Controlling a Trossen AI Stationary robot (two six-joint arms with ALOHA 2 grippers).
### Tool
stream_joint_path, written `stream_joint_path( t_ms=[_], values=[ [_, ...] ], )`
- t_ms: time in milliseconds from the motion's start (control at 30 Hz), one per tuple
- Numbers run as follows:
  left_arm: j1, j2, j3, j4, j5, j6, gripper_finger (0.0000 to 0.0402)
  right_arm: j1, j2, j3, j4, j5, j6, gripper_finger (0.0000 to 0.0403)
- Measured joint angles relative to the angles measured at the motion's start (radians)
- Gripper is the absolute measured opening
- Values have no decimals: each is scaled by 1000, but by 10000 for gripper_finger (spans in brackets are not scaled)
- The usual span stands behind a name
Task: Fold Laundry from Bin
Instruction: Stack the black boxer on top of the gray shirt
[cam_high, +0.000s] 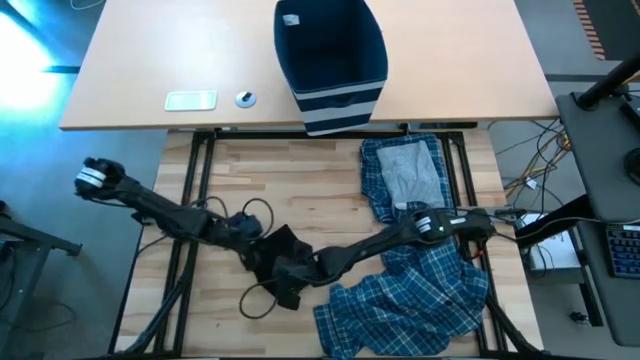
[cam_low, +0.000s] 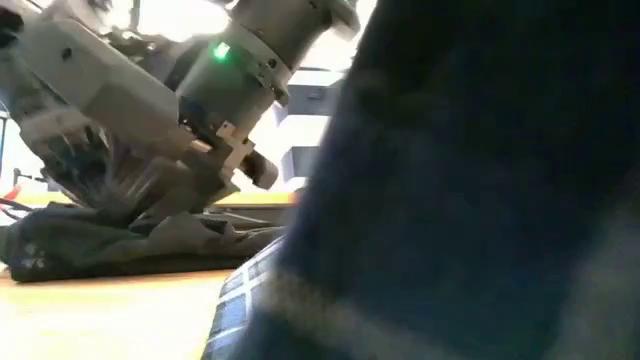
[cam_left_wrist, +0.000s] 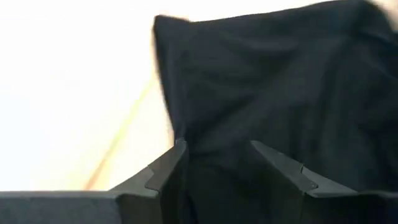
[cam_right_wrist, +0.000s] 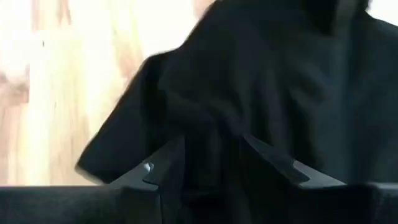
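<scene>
A pale wooden counter (cam_high: 250, 170) seen from above, with a tan desk beyond it and grey floor around. One navy striped bin (cam_high: 331, 62) stands at 12 o'clock on the desk. Four garments lie out: one grey T-shirt (cam_high: 414, 175) on one plaid piece (cam_high: 378, 170) at 2 o'clock, one larger plaid heap (cam_high: 410, 300) at 5 o'clock, one black piece (cam_high: 280, 262) near 6 o'clock. Two arms meet there: the left gripper (cam_left_wrist: 214, 171) and right gripper (cam_right_wrist: 211, 165) each have fingers closed on the black cloth.
</scene>
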Motion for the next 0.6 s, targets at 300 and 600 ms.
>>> stream_joint_path(
  t_ms=[300,600],
  values=[
    [64,121,-22,32,47,9,152,39,-15,56,26,-205,-72,148],
    [51,-71,83,-158,114,73,153,10,-160,61,-297,-91,173,152]
  ],
)
